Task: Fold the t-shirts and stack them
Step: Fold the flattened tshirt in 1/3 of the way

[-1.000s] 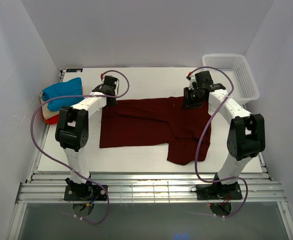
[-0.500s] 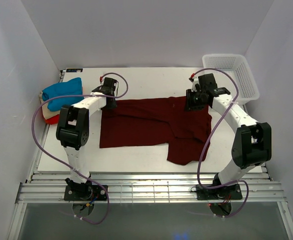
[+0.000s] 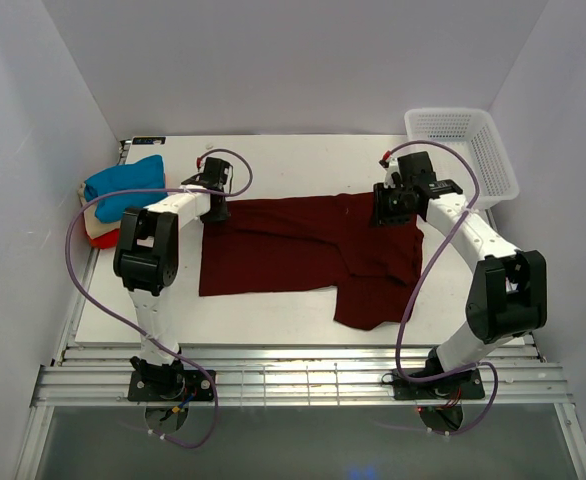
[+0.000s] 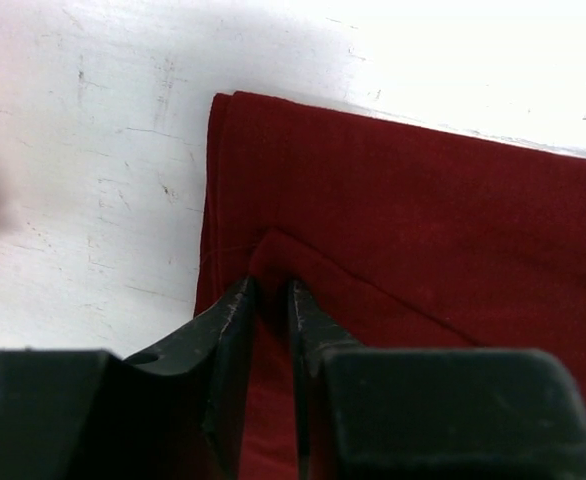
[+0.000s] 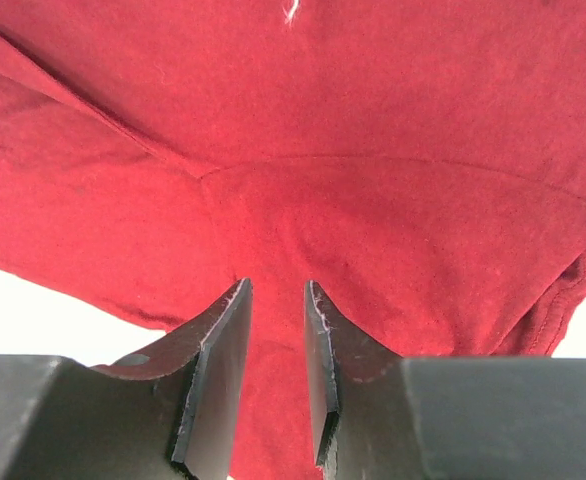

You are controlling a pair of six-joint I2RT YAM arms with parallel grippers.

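Tabletop [image 3: 273,310], white and scuffed, bears maroon t-shirt [image 3: 293,245]; pale walls [image 3: 303,60] surround.

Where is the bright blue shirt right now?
In the top view, the blue shirt sits at the table's far left edge, atop a small folded pile, just left of the left gripper and the maroon shirt.

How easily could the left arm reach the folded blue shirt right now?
Probably not yet: the jaws of the left arm are pinching the maroon shirt. The blue shirt lies nearby, nothing between, so likely yes once it lets go.
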